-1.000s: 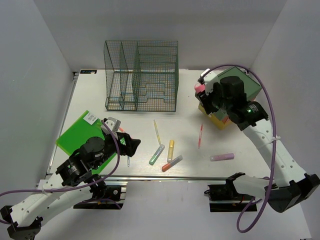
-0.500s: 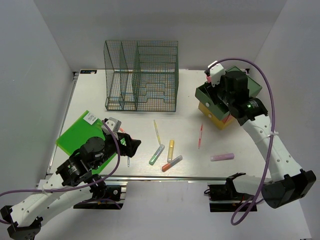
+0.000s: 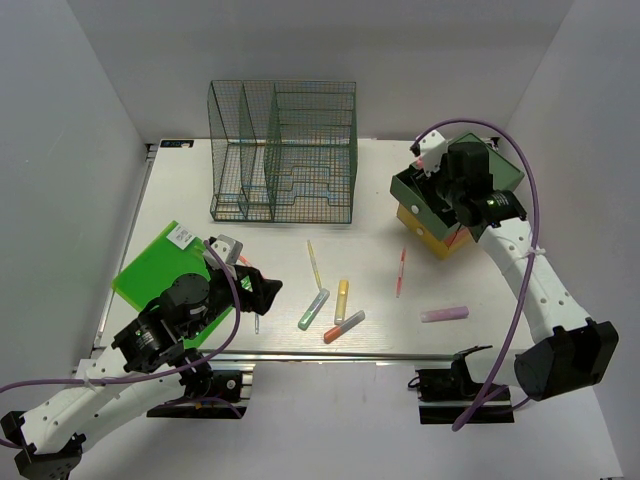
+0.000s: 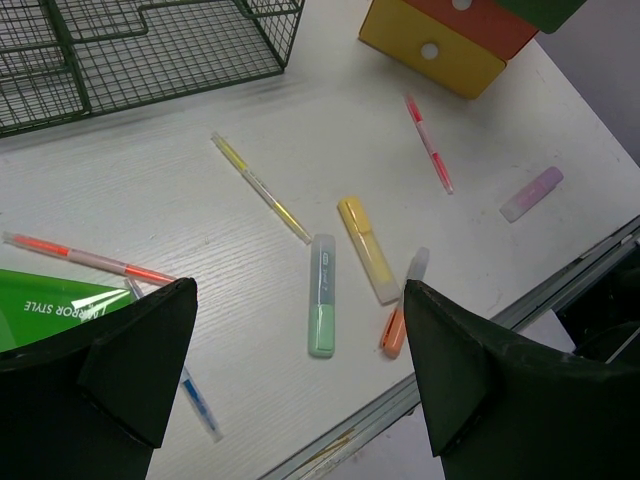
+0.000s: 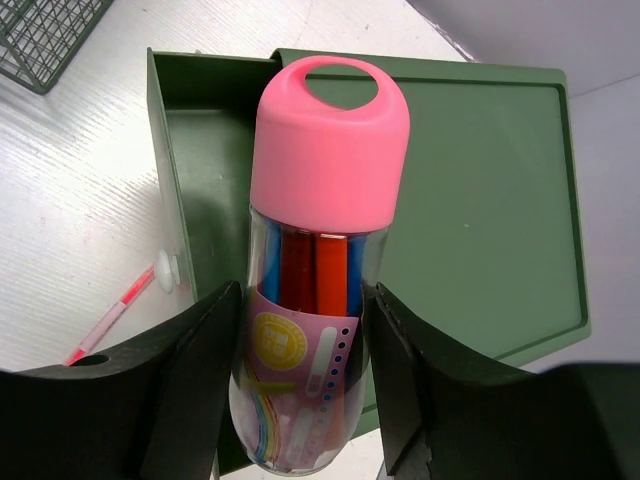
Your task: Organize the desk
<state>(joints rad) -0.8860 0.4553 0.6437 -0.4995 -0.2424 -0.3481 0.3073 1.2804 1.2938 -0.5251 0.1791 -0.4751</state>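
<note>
My right hand (image 5: 300, 400) grips the pink-capped marker tube (image 5: 325, 170) above the open green drawer (image 5: 215, 185). Released tilted, it could catch the drawer wall and roll onto the surface (image 3: 190, 195), where loose pens (image 4: 365, 250) lie under my wide-open left hand (image 4: 295, 372).

Base of the clear pink-capped plastic pen tube (image 5: 328, 180) is in full view between jaws of the right gripper (image 5: 300, 335); print on its label (image 5: 290, 400) unreadable.

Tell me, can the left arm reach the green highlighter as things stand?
Probably yes. The open left gripper hovers near the green highlighter, which lies bare on the desk; the yellow highlighter beside it lies apart.
</note>
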